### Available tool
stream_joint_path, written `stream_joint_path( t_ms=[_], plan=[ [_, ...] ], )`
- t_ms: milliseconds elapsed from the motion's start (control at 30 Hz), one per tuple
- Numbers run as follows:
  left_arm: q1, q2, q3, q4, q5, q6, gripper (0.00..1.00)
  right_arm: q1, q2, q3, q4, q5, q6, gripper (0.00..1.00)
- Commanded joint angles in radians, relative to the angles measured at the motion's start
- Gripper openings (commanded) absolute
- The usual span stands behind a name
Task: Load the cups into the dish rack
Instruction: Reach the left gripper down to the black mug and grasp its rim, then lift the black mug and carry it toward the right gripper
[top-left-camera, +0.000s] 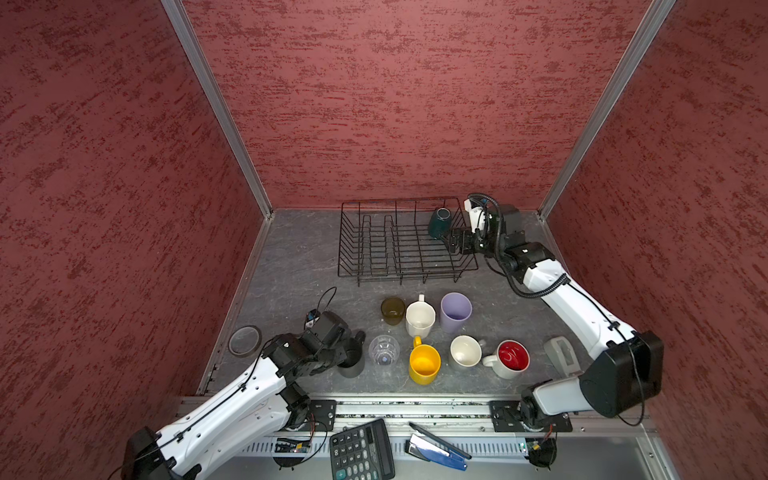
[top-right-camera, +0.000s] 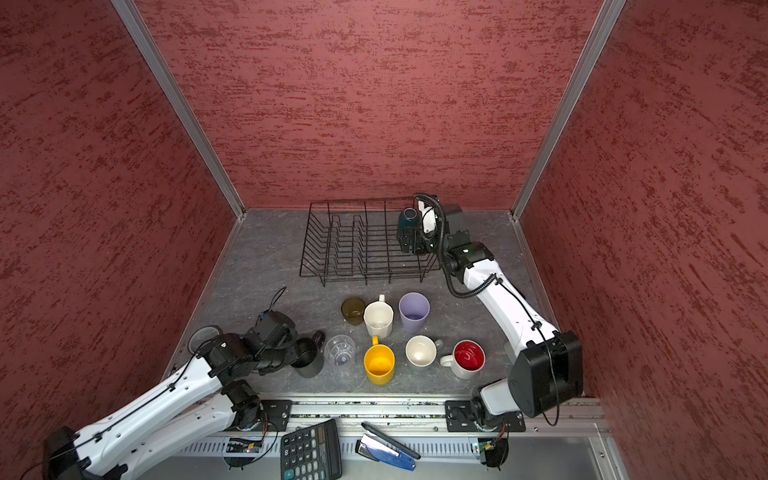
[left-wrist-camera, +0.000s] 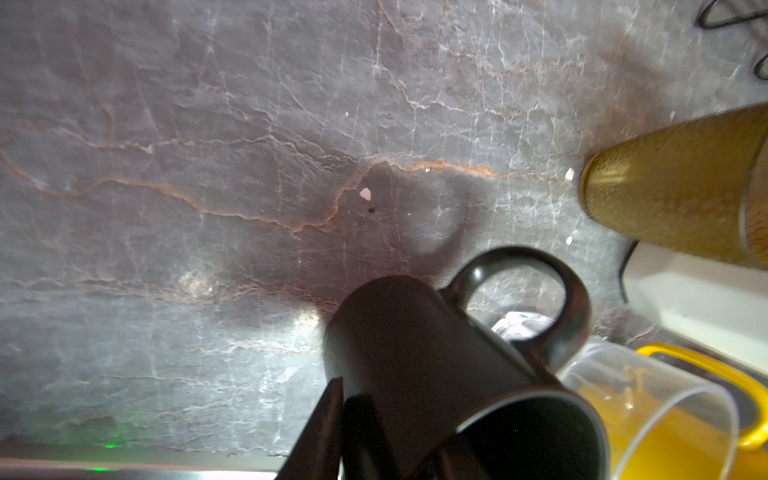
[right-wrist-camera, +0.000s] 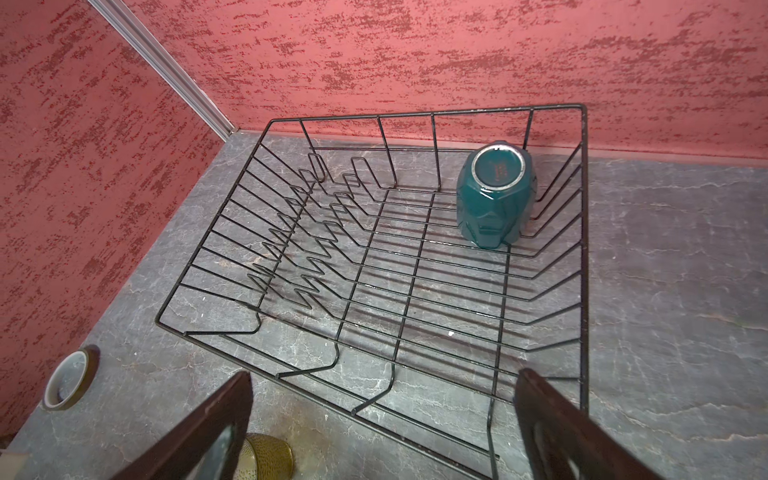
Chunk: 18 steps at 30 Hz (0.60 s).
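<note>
Left gripper (top-left-camera: 349, 353), jaws closing on black mug (left-wrist-camera: 415, 340) wall, does best lifting straight up, clear of the glass (top-left-camera: 383, 350); right gripper (right-wrist-camera: 384, 376) wide open, empty.

Both top views were evenly, moderately lit and sharp. Ahead of the left gripper (left-wrist-camera: 349, 411), the black mug (left-wrist-camera: 415, 353) cast a soft shadow on the table (left-wrist-camera: 208, 166); beside the gripper, its rim was blurred.

dish rack (right-wrist-camera: 585, 249): black-coated wire; teal mug (right-wrist-camera: 490, 208): glossy glaze; black mug (left-wrist-camera: 415, 353): matt; tabletop (left-wrist-camera: 208, 124): veined stone look
</note>
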Motion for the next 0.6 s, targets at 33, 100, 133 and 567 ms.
stream_joint_path(
  t_ms=[33,100,133,567],
  plan=[
    [0.009,-0.017,-0.009,0.004,-0.005,0.000,0.22,0.005,-0.004,-0.014,0.031,-0.021,0.012,0.99],
    [0.010,-0.023,-0.005,-0.004,-0.010,0.000,0.19,0.005,-0.003,-0.014,0.031,-0.022,0.011,0.99],
    [0.011,-0.030,-0.003,-0.010,-0.014,0.000,0.15,0.005,-0.002,-0.014,0.032,-0.022,0.012,0.99],
    [0.017,-0.170,0.066,-0.084,-0.057,-0.008,0.00,0.004,0.001,-0.016,0.046,-0.061,0.028,0.99]
  ],
)
